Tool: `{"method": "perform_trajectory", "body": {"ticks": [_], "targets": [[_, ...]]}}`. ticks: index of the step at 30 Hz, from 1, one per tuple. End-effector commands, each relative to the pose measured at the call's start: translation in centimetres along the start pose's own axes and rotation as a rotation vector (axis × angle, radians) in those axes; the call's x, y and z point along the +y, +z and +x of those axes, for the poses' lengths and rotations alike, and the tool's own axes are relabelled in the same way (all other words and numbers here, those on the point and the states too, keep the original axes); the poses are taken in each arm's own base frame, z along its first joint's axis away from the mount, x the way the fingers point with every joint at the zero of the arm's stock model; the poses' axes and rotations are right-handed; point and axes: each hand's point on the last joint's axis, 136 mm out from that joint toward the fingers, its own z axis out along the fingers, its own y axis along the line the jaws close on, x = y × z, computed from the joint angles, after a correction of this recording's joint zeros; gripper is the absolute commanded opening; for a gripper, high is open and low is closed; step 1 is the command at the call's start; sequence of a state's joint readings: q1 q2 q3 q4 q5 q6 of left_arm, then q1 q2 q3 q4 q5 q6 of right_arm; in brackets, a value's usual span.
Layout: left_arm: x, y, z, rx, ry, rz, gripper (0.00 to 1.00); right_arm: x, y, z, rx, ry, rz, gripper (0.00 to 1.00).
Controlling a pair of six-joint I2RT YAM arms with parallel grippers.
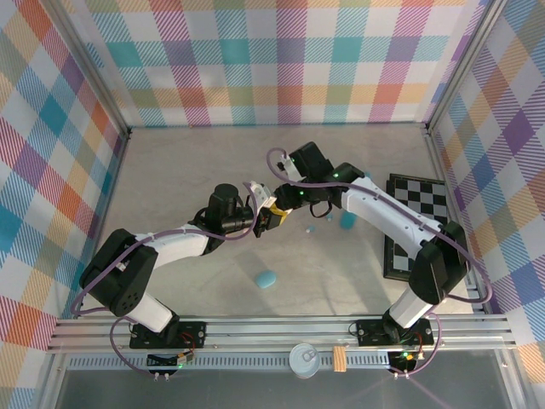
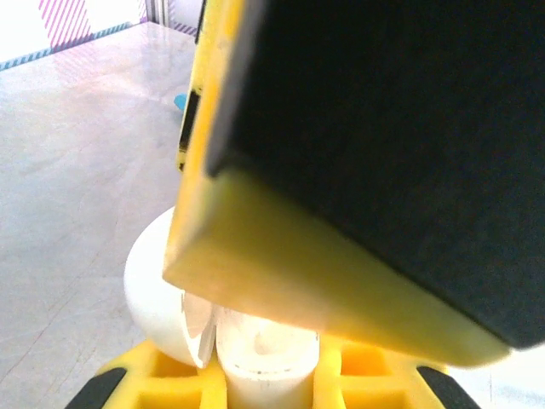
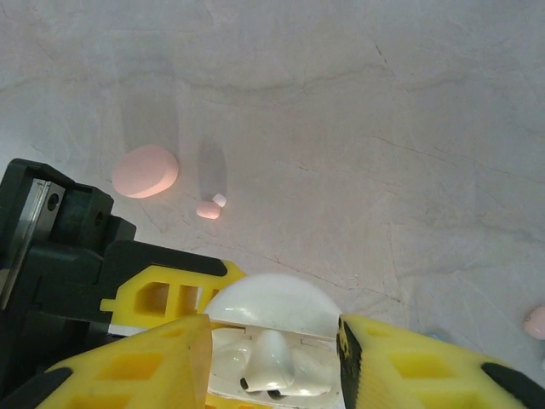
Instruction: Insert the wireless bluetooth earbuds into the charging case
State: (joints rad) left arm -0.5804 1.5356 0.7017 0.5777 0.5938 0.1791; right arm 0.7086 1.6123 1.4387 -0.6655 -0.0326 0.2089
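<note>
A white earbud [image 3: 272, 362] sits in a socket of the open white case [image 3: 266, 302]. Your right gripper [image 3: 274, 375] stands open over it, with one yellow finger on each side and neither touching the bud. Your left gripper [image 2: 264, 379] is closed on the white case. On the surface [image 3: 341, 128] beyond lies a pink bud [image 3: 208, 210], with a pink case [image 3: 145, 170] near it. A teal case [image 1: 266, 279] lies well apart, nearer the arm bases.
</note>
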Motion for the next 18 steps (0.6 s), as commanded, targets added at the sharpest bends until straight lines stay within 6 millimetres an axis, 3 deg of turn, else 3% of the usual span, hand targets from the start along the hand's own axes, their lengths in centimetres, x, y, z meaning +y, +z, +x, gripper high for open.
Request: {"method": "perform_trajectory", "body": {"ticks": [1, 12, 18], "targets": [[-1.0, -0.6, -2.0, -0.073, 0.043, 0.032, 0.0, 0.1, -1.1, -0.4, -0.046, 0.019, 0.007, 0.44], [-0.9, -0.7, -1.8, -0.077, 0.042, 0.031, 0.0, -0.5, -2.2, -0.2, -0.081, 0.075, -0.005, 0.46], [-1.1, -1.0, -2.1, -0.086, 0.052, 0.031, 0.0, -1.9, -2.5, 0.2, -0.087, 0.117, 0.035, 0.43]]}}
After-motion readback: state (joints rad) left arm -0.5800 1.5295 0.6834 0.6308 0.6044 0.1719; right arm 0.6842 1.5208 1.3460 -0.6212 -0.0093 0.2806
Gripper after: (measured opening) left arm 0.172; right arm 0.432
